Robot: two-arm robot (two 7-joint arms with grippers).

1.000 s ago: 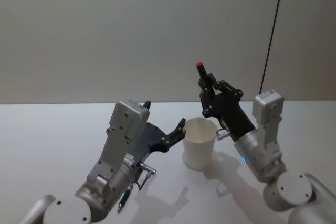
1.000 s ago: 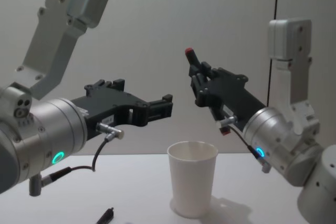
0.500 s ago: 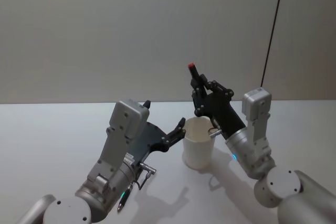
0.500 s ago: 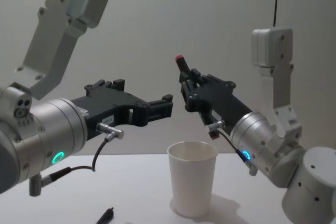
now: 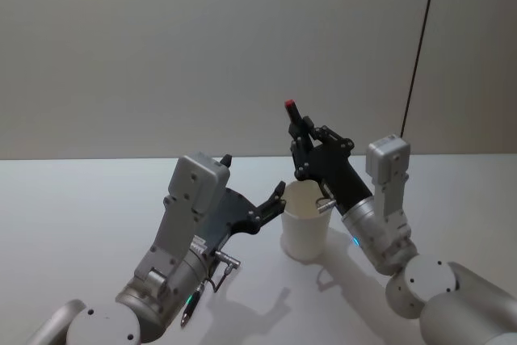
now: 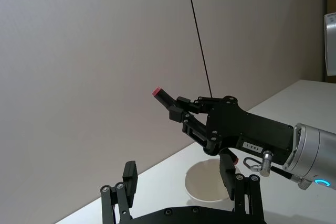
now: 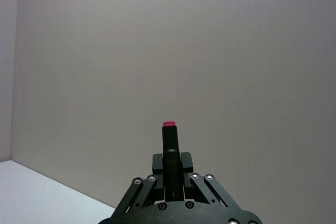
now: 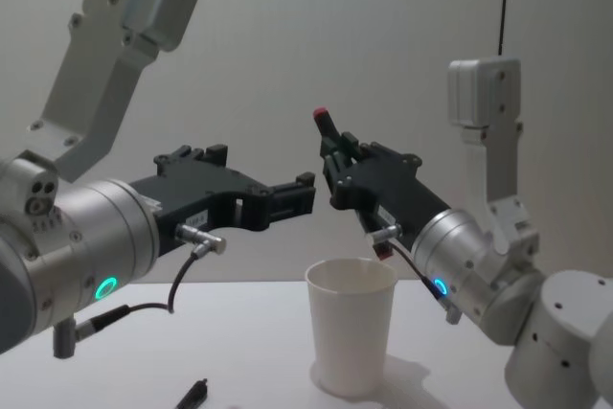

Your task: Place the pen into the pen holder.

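Front of table point(image 8: 239, 332), by the L arm: small dark stick-like bit point(image 8: 194, 393) lying flat. Can't tell what it is, and it seems to have no part in this step

Next back is the L gripper point(image 8: 305, 194). Fingers spread, nothing between them, tips pointing toward the cup point(image 8: 351, 332) from its L side, higher than the rim & apart from it. Reads as standby

Cup stands upright on the table between the two arms, mouth open, nothing seen inside from the head view

Above the cup, a little behind it: R gripper point(image 8: 337, 155), fingers point(image 7: 157, 165) pressed onto the pen point(image 8: 324, 125). They pinch the black barrel w/ the red end sticking out past the tips. Pen is in the air, not in the cup yet

Key relation: the pen's long axis runs at an angle to the gripper's own line. It's tilted, red end up & leaning toward the robot's L. Lower end sticks out below the gripper. Cup mouth lies below the R gripper, on the wrist side of the pen, not ahead of the red end, so the upper end points away from the cup, the lower end toward it

Judgement: R arm is the one that counts, since it has the pen & sits about over the rim. Next move prob. needs the wrist turned till the axis is near vertical over the mouth, then lower & let go. Risk: released at this tilt, the pen could clip the rim or tip the light cup

Far back: plain wall w/ a thin dark cable point(image 5: 420, 46) hanging down
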